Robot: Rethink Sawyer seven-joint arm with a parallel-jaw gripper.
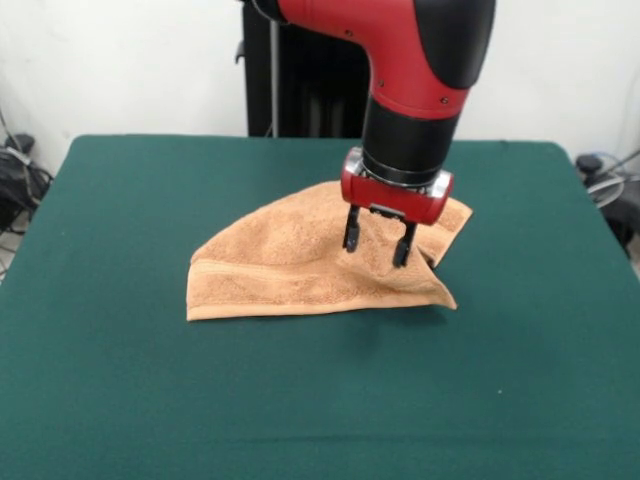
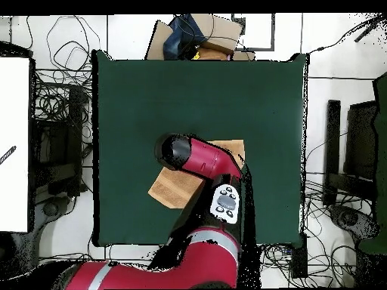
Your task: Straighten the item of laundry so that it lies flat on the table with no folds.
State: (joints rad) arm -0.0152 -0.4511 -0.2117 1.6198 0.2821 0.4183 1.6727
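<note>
The orange-tan towel (image 1: 300, 265) lies near the middle of the green bench (image 1: 120, 380), folded over on itself into a rough triangle: its long hemmed edge runs along the side nearest the front camera, a woven band stripe shows just above that edge at the left, and the upper layer rises in soft creases toward the far right corner. The red and black arm (image 1: 420, 70) comes down over the right part of the cloth, and the end effector (image 1: 379, 240) hangs with its two dark fingers (image 1: 351, 230) spread apart, tips pointing down at the towel's upper layer; whether the tips touch the terry surface or sit just above it cannot be told. From overhead the arm hides most of the towel (image 2: 175, 189), leaving a tan corner on each side of it, and cables (image 2: 60, 98) and boxes (image 2: 200, 34) lie around the bench (image 2: 136, 91)
</note>
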